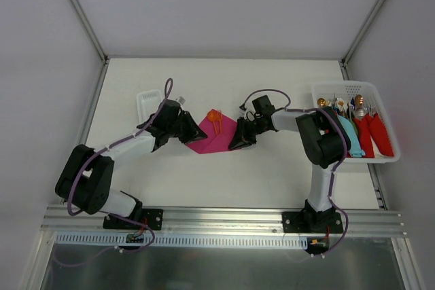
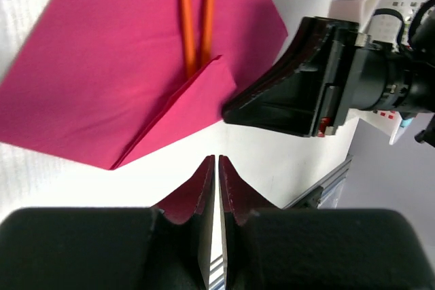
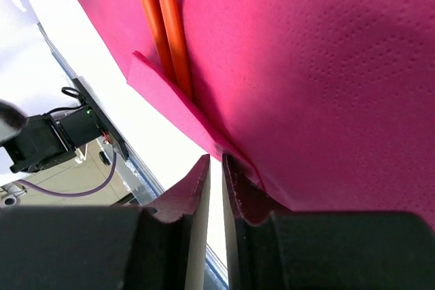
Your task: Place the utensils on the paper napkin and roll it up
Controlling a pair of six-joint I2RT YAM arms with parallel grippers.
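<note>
At the middle of the counter (image 1: 272,168) the paper napkin (image 1: 219,139) lies as a diamond. The utensils (image 1: 215,121) rest side by side on it, their orange handles running from near its 12 o'clock corner toward the centre. One corner is turned over the handle ends as a small flap (image 2: 194,103). The left pincer (image 1: 201,133) sits at the napkin's 9 o'clock edge and the right pincer (image 1: 236,145) at about 4 o'clock. Both are clenched to a thin slit with nothing visible between the fingers, so the roll looks barely begun.

The likely trouble is the paper. It is thin and the flap is loose, so it may spring flat unless pinned. A clenched tip pushed across the sheet could drag the whole napkin along the counter instead of curling it, or crease and tear it. The smooth handles could roll apart or slide out of an open end. The pincers are close together and might also collide.
</note>
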